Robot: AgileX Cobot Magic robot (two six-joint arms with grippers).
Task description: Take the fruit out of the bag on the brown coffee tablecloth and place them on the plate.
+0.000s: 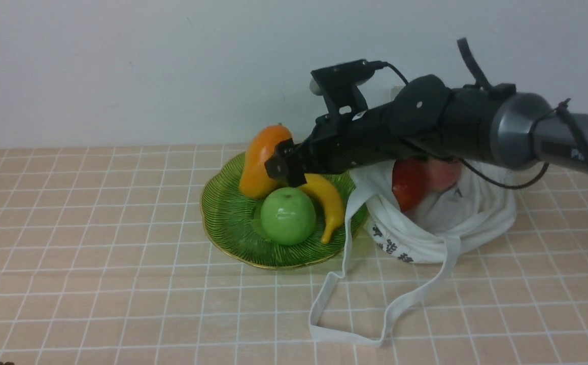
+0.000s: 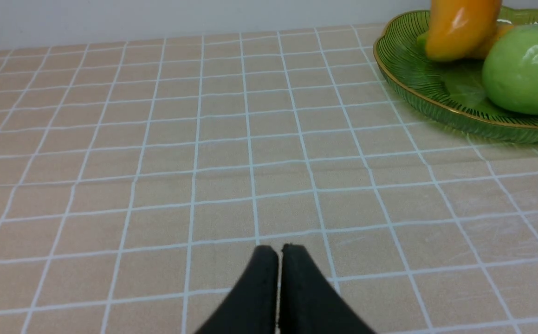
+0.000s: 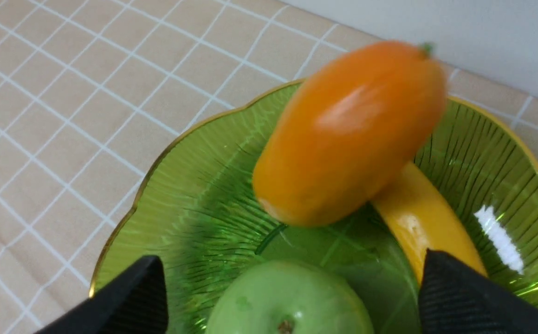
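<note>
My closed left hand [image 2: 280,250] is hovering over the peach-tan, white-gridded cloth [image 1: 121,253]. Beyond, the scalloped green glass plate [image 1: 233,248] is carrying a round green apple [image 1: 288,216], a curved yellow banana [image 1: 330,205] and an oblong orange mango [image 1: 261,165]. I'm holding my right hand [image 1: 289,161] open over it, gripping nothing. Beside the plate, the white cloth tote [image 1: 441,230] is holding a red apple [image 1: 408,185] and a round pink fruit [image 1: 443,174].

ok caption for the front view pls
Right gripper open over mango, green apple and banana on green plate, bag beside it
</note>
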